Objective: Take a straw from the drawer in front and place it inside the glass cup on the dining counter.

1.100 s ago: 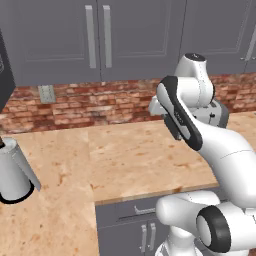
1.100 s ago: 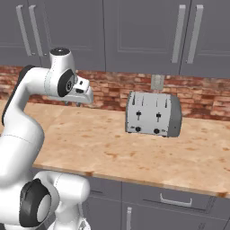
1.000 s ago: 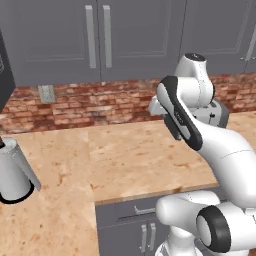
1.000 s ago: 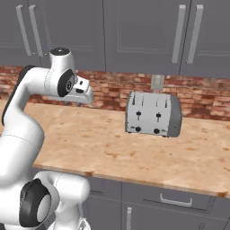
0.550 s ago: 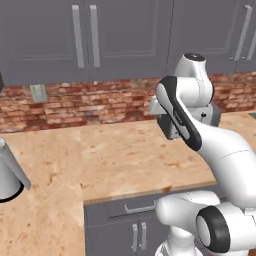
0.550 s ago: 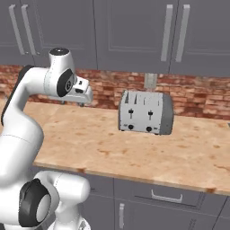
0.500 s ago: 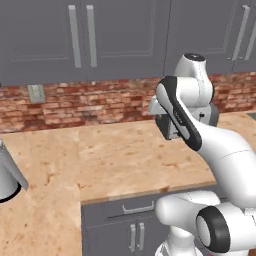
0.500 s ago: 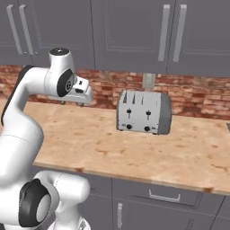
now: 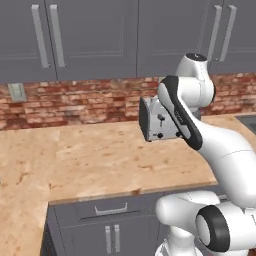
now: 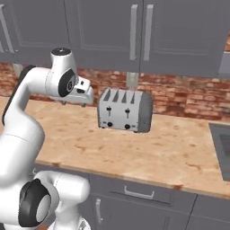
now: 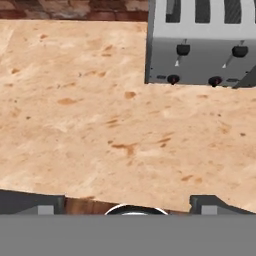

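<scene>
My gripper (image 11: 122,202) is open, its two dark fingertips (image 11: 31,204) set wide apart with nothing between them. It hangs over the front part of a brick-backed wooden worktop (image 11: 90,115), and in the right base view the gripper (image 10: 76,102) is left of a toaster. A grey drawer (image 9: 110,210) with a small silver handle sits shut under the worktop's edge, and from the right another drawer (image 10: 139,193) shows shut as well. The straw, the glass cup and the dining counter are out of view.
A silver four-slot toaster (image 10: 125,110) stands near the brick wall, close ahead of the hand (image 11: 200,50). A hob is set into the worktop at the right. Grey wall cabinets (image 9: 90,35) hang overhead.
The whole scene has slid left in both base views, so the camera has moved right along the worktop. The pale paper towel roll at the far left has left the view. The arm's pose is unchanged.
</scene>
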